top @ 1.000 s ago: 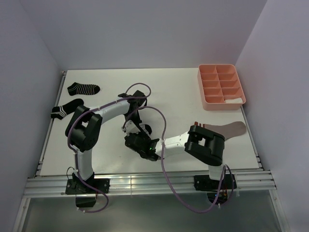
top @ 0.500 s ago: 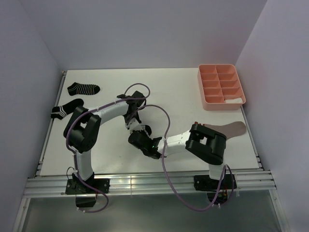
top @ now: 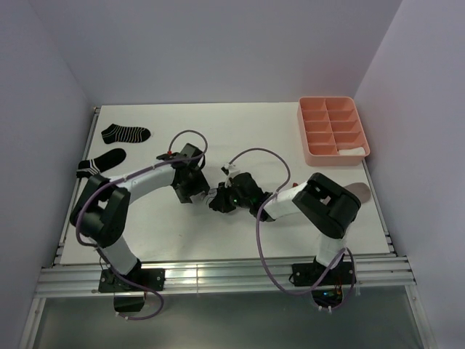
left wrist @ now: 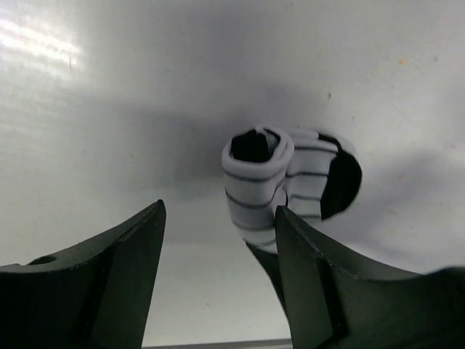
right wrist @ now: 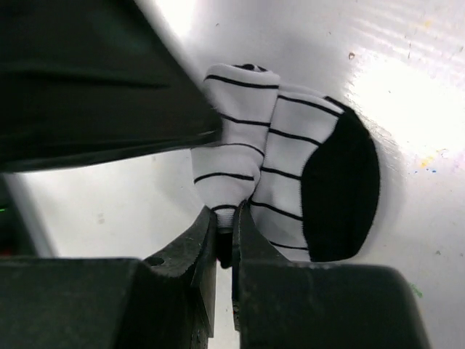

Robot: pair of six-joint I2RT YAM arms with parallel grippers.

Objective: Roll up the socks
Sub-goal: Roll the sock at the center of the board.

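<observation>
We see the sock (left wrist: 256, 182) rolled, white with thin stripes and black toe. Right gripper (right wrist: 225, 220) pinches its edge; left gripper (left wrist: 218, 212) gapes wide. Table (top: 254, 131) edges lie well apart.

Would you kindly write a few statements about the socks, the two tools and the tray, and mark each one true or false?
1. The right tool is pinched on the edge of the rolled white striped sock. True.
2. The left tool is clamped shut on that sock. False: its jaws stand open, with nothing clamped between them.
3. Two black striped socks lie unrolled at the far left of the table. True.
4. The pink tray sits at the near left corner. False: it sits at the far right.
</observation>
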